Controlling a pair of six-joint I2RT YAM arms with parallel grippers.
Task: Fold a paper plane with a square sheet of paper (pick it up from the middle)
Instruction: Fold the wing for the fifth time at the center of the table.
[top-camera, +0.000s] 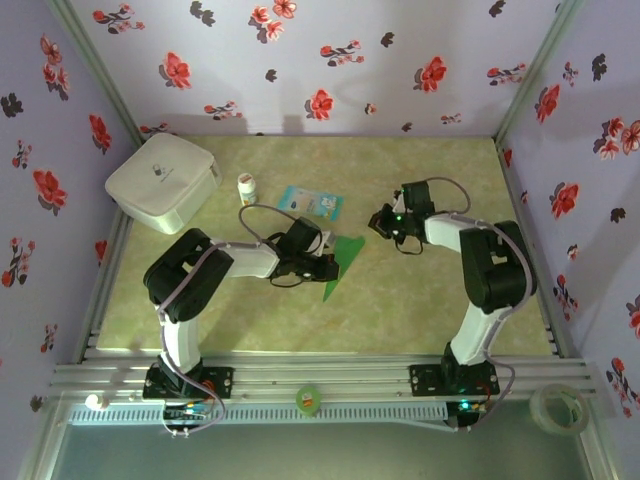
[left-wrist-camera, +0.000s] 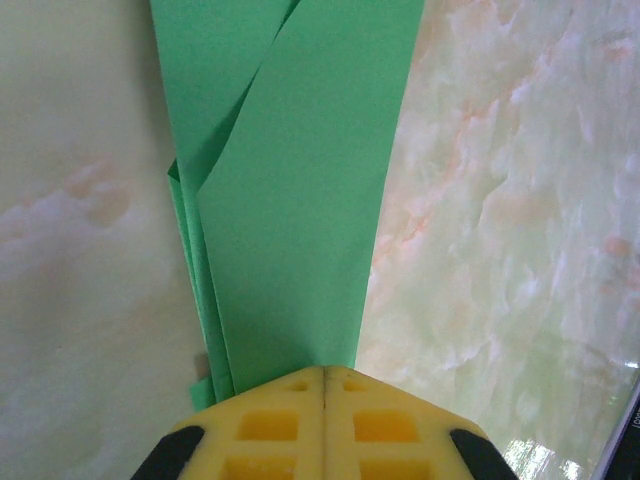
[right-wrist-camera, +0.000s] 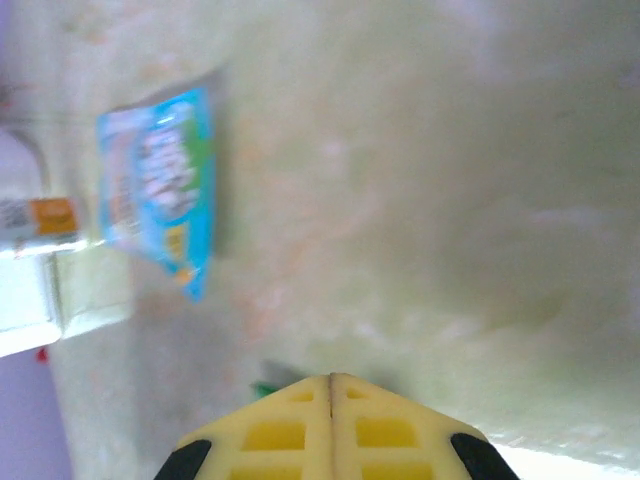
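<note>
Okay, overhead I see the folded green paper (top-camera: 343, 262) mid-bench (top-camera: 420, 320), left jaws at its edge, right jaws just off its right corner; left wrist: jaws closed, tips resting on the paper (left-wrist-camera: 300, 200); right wrist: jaws closed, empty, blue packet (right-wrist-camera: 160, 190) ahead.

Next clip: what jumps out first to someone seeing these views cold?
The folded green paper at mid-table stands out, pinched in the shut left tool. Just behind it lies a blue-and-white packet, and a white box sits at the table's far left corner.
</note>
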